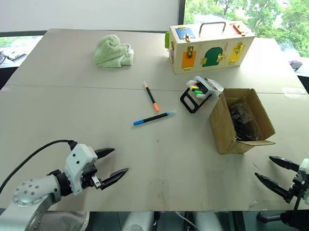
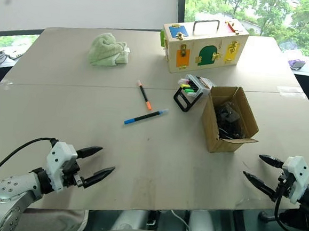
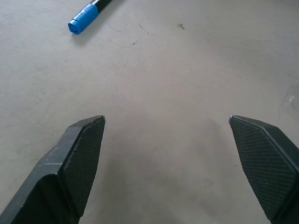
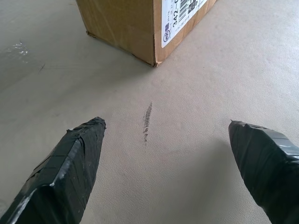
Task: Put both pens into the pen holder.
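From the head, both pens, blue-ended (image 1: pixel 154 117) and orange-capped (image 1: pixel 151 96), lie on the worktop (image 1: pixel 63 113) just beside the pen holder (image 1: pixel 199 92), nothing grasped; the wrists show left end effector (image 3: pixel 166 140) and right end effector (image 4: pixel 166 140) released, so reaching comes next.

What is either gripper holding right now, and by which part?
Nothing. The left gripper and right gripper are both open and empty above the table; both pens lie untouched on it.
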{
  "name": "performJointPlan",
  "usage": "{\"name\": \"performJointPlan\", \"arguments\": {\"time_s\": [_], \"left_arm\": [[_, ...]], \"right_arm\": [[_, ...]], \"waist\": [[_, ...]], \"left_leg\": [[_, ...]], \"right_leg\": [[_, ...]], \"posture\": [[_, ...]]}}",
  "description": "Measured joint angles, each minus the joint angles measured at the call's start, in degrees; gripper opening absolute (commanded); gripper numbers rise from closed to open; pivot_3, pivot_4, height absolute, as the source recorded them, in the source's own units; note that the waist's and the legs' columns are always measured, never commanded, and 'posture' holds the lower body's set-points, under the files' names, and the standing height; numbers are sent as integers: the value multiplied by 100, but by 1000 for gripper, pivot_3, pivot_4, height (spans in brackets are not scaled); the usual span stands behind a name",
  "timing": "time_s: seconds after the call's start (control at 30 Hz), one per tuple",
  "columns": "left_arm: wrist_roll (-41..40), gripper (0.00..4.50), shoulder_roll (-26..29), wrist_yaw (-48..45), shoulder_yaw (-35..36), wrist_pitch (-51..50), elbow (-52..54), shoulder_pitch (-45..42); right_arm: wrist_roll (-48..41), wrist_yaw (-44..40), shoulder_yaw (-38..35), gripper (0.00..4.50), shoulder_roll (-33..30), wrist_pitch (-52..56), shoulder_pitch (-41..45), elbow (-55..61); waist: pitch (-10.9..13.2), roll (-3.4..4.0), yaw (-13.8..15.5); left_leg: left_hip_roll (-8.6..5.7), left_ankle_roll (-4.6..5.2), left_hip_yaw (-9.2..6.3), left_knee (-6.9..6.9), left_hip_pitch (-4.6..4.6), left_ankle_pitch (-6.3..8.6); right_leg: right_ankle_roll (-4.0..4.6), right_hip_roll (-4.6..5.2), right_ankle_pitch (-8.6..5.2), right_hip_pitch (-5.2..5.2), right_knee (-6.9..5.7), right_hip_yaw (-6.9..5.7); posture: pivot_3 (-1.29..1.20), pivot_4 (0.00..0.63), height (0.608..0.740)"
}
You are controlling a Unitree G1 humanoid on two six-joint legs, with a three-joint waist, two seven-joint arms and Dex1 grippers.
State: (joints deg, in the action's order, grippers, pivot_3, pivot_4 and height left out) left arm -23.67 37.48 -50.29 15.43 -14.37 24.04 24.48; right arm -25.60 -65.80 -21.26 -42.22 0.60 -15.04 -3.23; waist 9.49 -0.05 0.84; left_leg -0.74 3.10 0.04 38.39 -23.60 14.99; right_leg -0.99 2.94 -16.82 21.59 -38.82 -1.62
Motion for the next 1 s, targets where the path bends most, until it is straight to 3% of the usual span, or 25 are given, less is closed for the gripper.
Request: {"name": "performJointPlan", "arguments": {"time_s": [0.73, 0.9, 1.0], "left_arm": [[-15, 4429, 62, -189, -9, 117, -359, -382], [-456, 4429, 205, -452, 90, -76, -377, -677], [-1016, 4429, 465, -545, 539, -370, -309, -1106]], "right_arm": [[-143, -50, -215, 4500, -254, 1, 452, -384], [-515, 468, -422, 4500, -328, 842, 947, -182], [-1004, 1008, -733, 4500, -874, 2040, 1418, 297]], "waist": [[-1, 1, -1], [0, 4, -12], [0, 5, 1]], "left_leg": [[0, 0, 0, 2, 2, 0], [0, -1, 0, 4, 0, -1], [0, -1, -2, 5, -1, -1]], "right_leg": [[-1, -3, 1, -1, -4, 0], [-1, -3, 1, 1, -8, 0], [0, -3, 1, 2, -9, -4]], "posture": [[0, 150, 740], [0, 150, 740], [0, 150, 740]]}}
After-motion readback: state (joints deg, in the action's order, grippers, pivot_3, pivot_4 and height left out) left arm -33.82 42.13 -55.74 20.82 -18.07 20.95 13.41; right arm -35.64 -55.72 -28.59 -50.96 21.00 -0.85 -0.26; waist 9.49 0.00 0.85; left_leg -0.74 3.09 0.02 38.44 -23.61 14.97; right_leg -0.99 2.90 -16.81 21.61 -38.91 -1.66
